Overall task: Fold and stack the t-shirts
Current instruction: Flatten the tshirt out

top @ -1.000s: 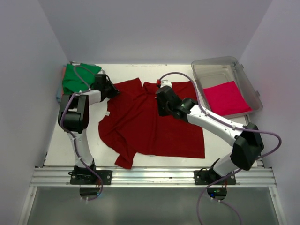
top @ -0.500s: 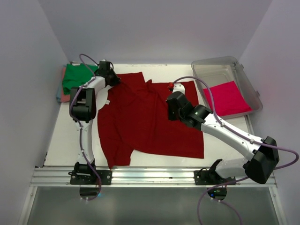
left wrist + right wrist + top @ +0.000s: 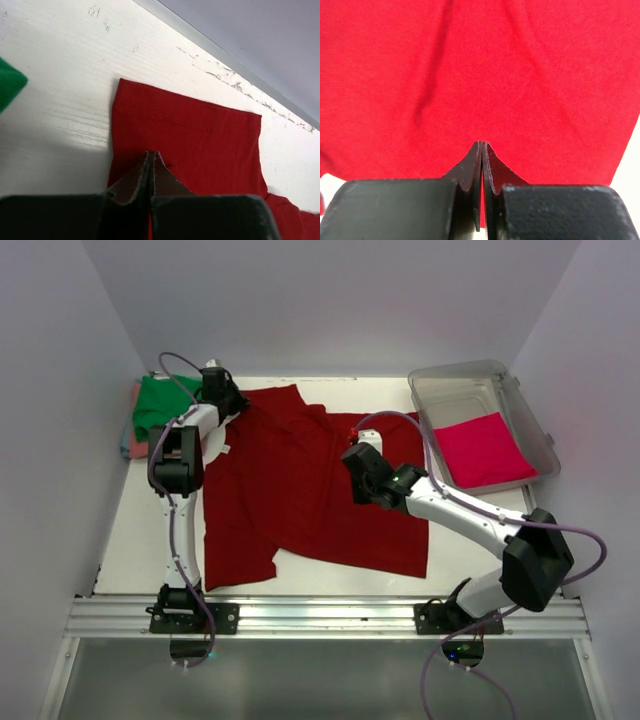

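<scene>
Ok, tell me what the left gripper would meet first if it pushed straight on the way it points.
The dark red t-shirt: the left gripper has its fingers shut right at the sleeve cloth, seemingly pinching it. Beyond lie the table and the back wall.

Only a thin edge of the salmon pink t-shirt (image 3: 128, 438) shows from under the green t-shirt (image 3: 160, 405). The dark red t-shirt (image 3: 480, 65) runs off the right wrist view's top and sides. The left gripper (image 3: 151, 156) and right gripper (image 3: 482, 146) cover the cloth nipped between their fingers. From above, their fingertips are lost under their own housings.
</scene>
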`<act>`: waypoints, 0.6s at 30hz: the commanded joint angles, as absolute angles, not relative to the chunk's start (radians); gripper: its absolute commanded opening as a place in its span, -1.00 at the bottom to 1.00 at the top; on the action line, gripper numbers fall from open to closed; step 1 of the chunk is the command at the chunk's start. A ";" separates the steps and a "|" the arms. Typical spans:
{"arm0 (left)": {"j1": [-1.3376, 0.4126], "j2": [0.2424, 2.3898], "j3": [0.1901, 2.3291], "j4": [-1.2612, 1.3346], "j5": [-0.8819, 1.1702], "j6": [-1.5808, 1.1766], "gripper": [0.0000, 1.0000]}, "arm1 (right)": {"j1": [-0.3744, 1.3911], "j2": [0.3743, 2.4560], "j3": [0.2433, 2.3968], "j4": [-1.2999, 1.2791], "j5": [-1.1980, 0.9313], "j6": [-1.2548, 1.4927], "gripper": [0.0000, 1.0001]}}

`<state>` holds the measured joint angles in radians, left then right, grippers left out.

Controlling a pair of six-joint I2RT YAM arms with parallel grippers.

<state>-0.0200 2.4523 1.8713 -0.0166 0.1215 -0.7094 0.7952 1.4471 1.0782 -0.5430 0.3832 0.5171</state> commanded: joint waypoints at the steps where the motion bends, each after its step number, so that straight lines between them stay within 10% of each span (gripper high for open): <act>1: -0.005 2.361 1.813 0.196 0.167 -0.658 -1.00 | 0.793 1.502 1.062 -0.454 0.399 0.548 -1.00; 7: -0.003 2.117 1.637 0.296 0.196 -0.676 -0.90 | 0.793 1.580 1.034 -0.353 0.442 0.543 -1.00; 11: -0.023 1.906 1.432 0.206 0.213 -0.695 -0.49 | 0.790 1.614 1.094 -0.417 0.512 0.578 -1.00; 14: -0.051 1.752 1.260 0.033 0.215 -0.672 -0.34 | 0.782 1.592 1.100 -0.475 0.578 0.626 -0.64; 16: -0.087 1.628 1.081 0.017 0.212 -0.666 -0.23 | 0.778 1.569 1.095 -0.523 0.627 0.653 0.15; 18: -0.126 1.511 0.941 -0.046 0.175 -0.658 -0.21 | 0.770 1.556 1.080 -0.546 0.652 0.686 0.39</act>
